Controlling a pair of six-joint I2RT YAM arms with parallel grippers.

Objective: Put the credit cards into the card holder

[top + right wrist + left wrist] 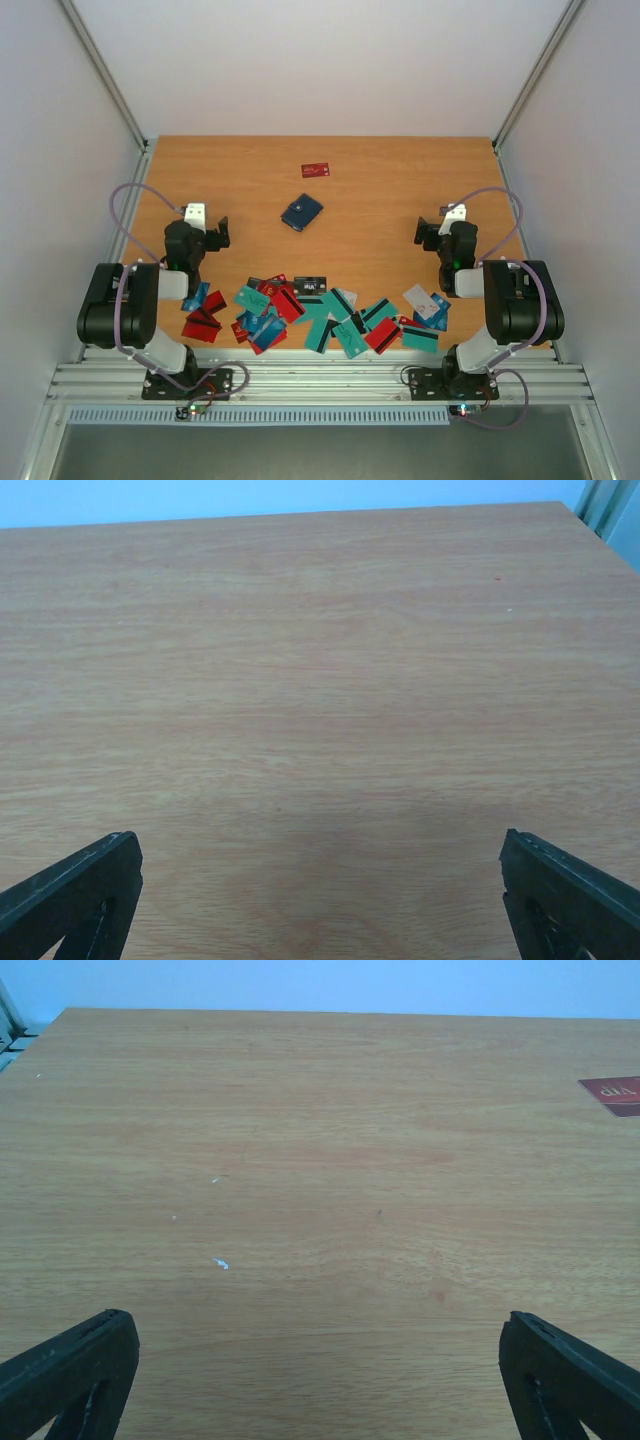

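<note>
The dark navy card holder (301, 212) lies closed on the wooden table (380, 180), mid-table. A lone red card (316, 170) lies behind it; it also shows in the left wrist view (614, 1095). Many teal, red, blue, white and black credit cards (320, 312) lie scattered along the near edge between the arm bases. My left gripper (214, 233) is open and empty, left of the holder. My right gripper (428, 232) is open and empty, right of the holder. Both wrist views show wide-apart fingertips (70, 1365) (565, 895) over bare wood.
Metal frame posts (105, 75) and white walls enclose the table. A few red and blue cards (203, 318) lie beside the left arm base, and white and blue ones (428, 305) beside the right base.
</note>
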